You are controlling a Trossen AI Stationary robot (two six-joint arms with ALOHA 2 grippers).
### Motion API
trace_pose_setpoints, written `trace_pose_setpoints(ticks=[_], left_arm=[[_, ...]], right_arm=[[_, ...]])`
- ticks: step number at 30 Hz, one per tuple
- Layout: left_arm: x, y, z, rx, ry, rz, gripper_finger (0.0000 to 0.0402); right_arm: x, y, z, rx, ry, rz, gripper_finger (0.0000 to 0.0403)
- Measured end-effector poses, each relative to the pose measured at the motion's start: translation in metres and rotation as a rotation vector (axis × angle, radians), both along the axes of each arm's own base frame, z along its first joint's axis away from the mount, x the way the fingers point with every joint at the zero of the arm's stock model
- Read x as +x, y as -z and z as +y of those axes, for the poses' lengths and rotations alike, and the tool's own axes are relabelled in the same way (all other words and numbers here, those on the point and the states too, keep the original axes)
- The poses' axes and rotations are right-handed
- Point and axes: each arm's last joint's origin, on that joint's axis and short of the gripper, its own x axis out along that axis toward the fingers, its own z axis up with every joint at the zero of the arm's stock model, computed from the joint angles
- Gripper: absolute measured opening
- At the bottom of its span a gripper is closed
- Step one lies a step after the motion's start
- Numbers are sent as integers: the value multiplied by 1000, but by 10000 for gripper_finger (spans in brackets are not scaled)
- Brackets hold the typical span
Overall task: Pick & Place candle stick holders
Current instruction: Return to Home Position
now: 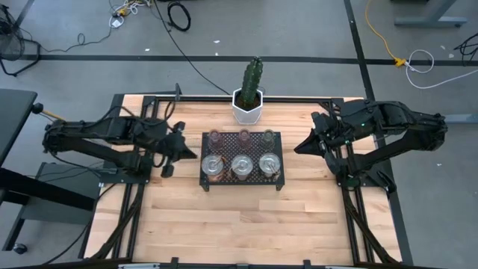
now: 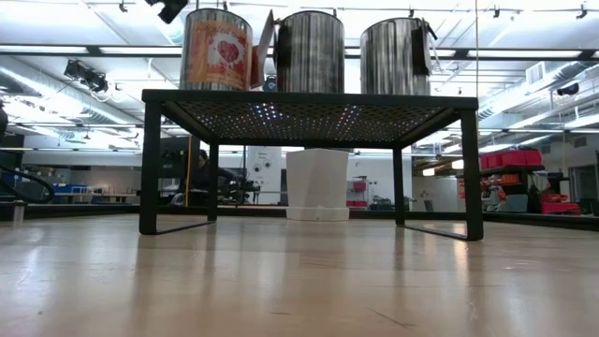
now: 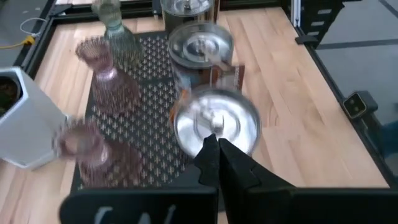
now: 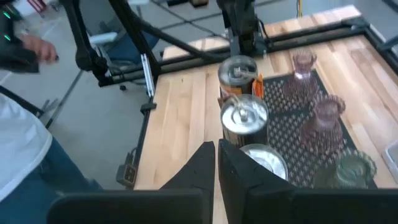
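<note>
Shiny tins, ribbed glass, pale wood

Right ahead of the matt black left gripper (image 3: 214,140), the silver holders (image 3: 216,121) are polished metal, mirror-glossy on top, and one has a papery label (image 2: 216,51). The tinted cups (image 3: 102,68) past them look like ribbed glass. The tray (image 3: 152,99) is matt perforated metal, the worktop (image 3: 280,93) smooth satin wood, and the pot (image 3: 25,124) smooth matt white.
</note>
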Motion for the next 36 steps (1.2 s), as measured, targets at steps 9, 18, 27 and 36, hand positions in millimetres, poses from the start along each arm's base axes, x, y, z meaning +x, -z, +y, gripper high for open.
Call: trace_pose_setpoints(ticks=[9,18,27,36], left_arm=[[-29,43,2,-10,-4,-66,2],[-44,79,2,-18,-3,-190,2],[-53,115,3,-24,-4,-290,3],[-66,146,3,-30,-5,-318,3]], right_arm=[[4,-6,0,9,0,-73,23],[5,-9,1,13,0,-101,23],[5,-9,1,13,0,-101,23],[5,-9,1,13,1,-100,23]])
